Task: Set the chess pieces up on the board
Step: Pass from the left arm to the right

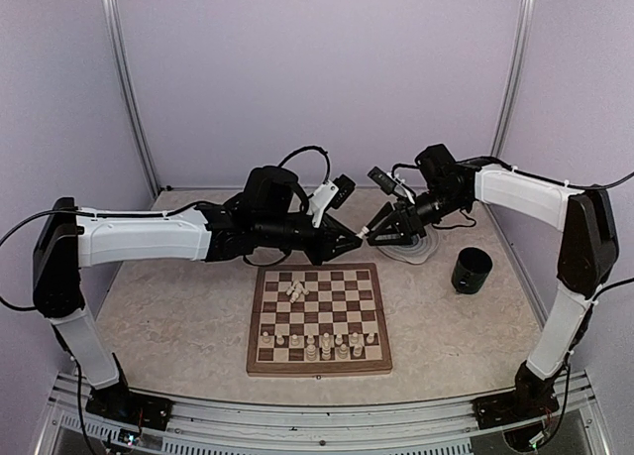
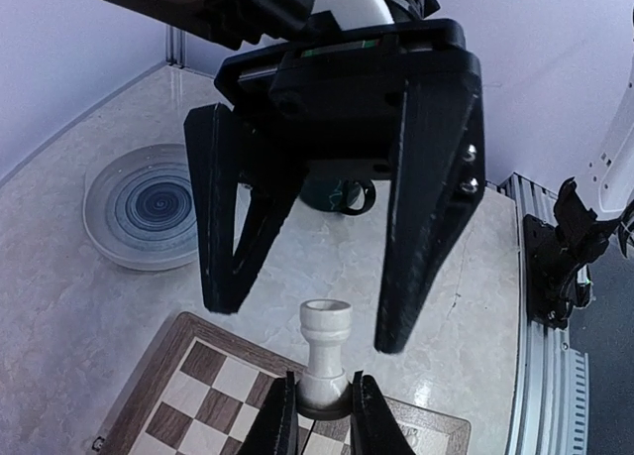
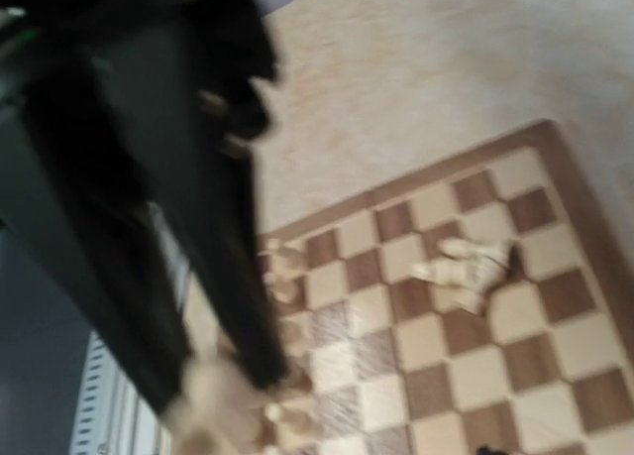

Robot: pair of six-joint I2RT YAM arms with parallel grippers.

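The left gripper [image 2: 325, 417] pinches a rook [image 2: 325, 344] by its base, near the board's [image 1: 317, 367] far edge. The right gripper [image 2: 307, 321] stands spread, one finger either side of it. Premature release or off-centre closure would drop the rook onto loose chess pieces [image 1: 296, 290].

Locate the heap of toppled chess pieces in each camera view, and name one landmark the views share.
Top external: the heap lies in the board's far-left quarter.
Left wrist: not in it; only a board corner shows.
Right wrist: the heap sits right of centre, on the board.
Shared landmark: the board's brown wood border.
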